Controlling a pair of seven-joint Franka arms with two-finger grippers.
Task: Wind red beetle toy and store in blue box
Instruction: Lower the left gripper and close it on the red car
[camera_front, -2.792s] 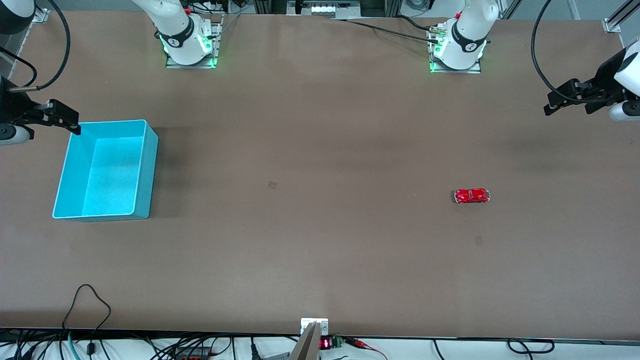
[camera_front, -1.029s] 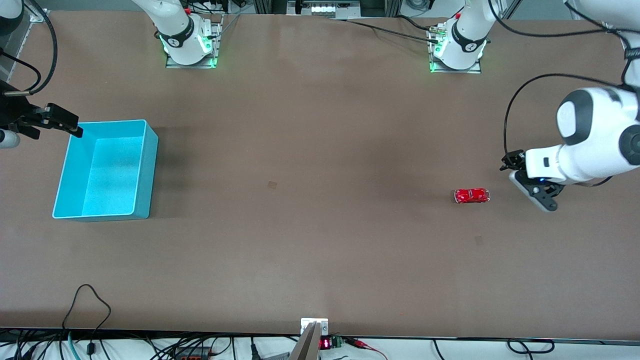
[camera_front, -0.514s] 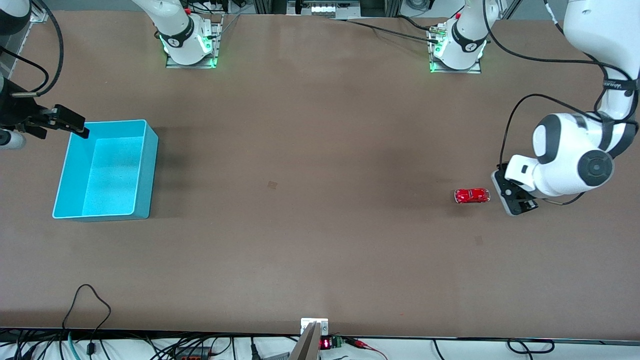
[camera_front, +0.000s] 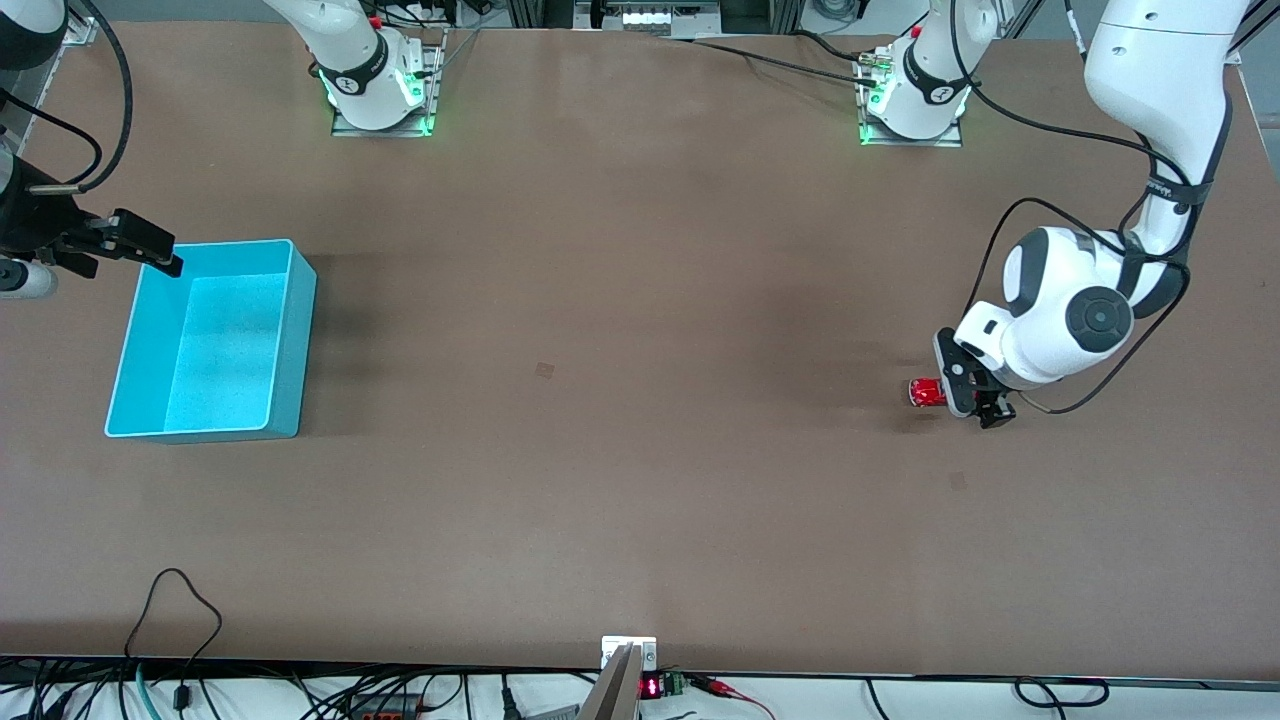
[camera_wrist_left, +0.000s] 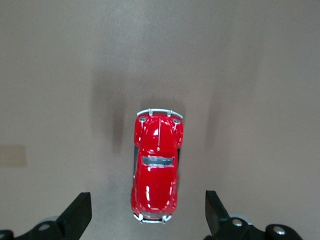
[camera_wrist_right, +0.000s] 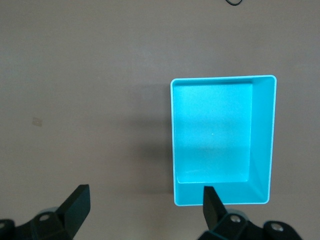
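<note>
The red beetle toy (camera_front: 926, 392) stands on the table toward the left arm's end; my left arm's hand covers part of it in the front view. In the left wrist view the toy (camera_wrist_left: 156, 167) lies lengthwise between the two black fingers (camera_wrist_left: 77, 214). My left gripper (camera_front: 965, 395) (camera_wrist_left: 146, 202) is open, straddling the toy's tail end without touching it. The blue box (camera_front: 300, 350) (camera_wrist_right: 262, 150) sits empty toward the right arm's end. My right gripper (camera_front: 150, 250) (camera_wrist_right: 144, 197) hangs open above the table by the box's corner nearest the robots, holding nothing.
Brown tabletop all round the toy and box. The arm bases (camera_front: 380, 95) (camera_front: 915, 100) stand along the robots' edge. Cables (camera_front: 170, 600) and a small bracket (camera_front: 628, 655) lie at the table's camera-side edge.
My left arm has swung in from the table's end and come down over the toy, which has not moved. The right gripper has only shifted slightly by the box corner.
</note>
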